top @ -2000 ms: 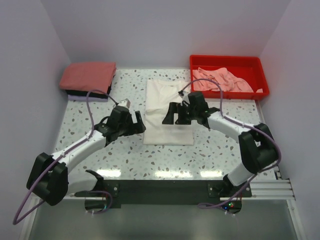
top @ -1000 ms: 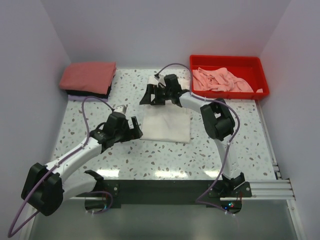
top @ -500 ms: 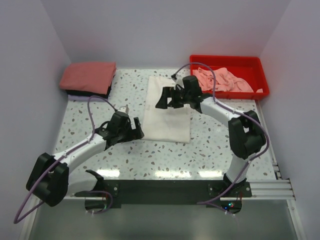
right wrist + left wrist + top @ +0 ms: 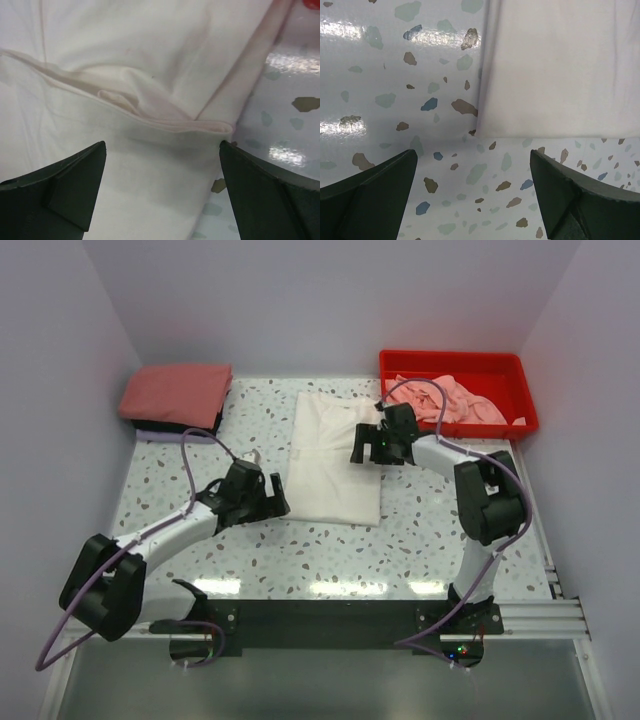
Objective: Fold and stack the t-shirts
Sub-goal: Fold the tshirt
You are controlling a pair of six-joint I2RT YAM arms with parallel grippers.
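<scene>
A pale t-shirt [image 4: 333, 458], folded into a long rectangle, lies flat mid-table. My left gripper [image 4: 268, 500] stands open just off its near left corner; in the left wrist view that corner of the t-shirt [image 4: 555, 70] lies beyond the gripper [image 4: 475, 192], and only table lies between the fingers [image 4: 370, 192]. My right gripper [image 4: 360, 446] is open over the shirt's right edge. In the right wrist view a creased fold of the t-shirt [image 4: 125, 95] lies ahead of the gripper [image 4: 162, 187]. Nothing is held.
A stack of folded t-shirts [image 4: 177, 392], salmon-red on top with black and lavender under it, sits at the back left. At the back right a red tray [image 4: 500, 368] holds crumpled pink t-shirts [image 4: 450, 400]. Speckled table [image 4: 200, 445] surrounds the shirt.
My right gripper has swept from the shirt's far left part across to its right edge, staying open. The left gripper has barely shifted near the shirt's near left corner.
</scene>
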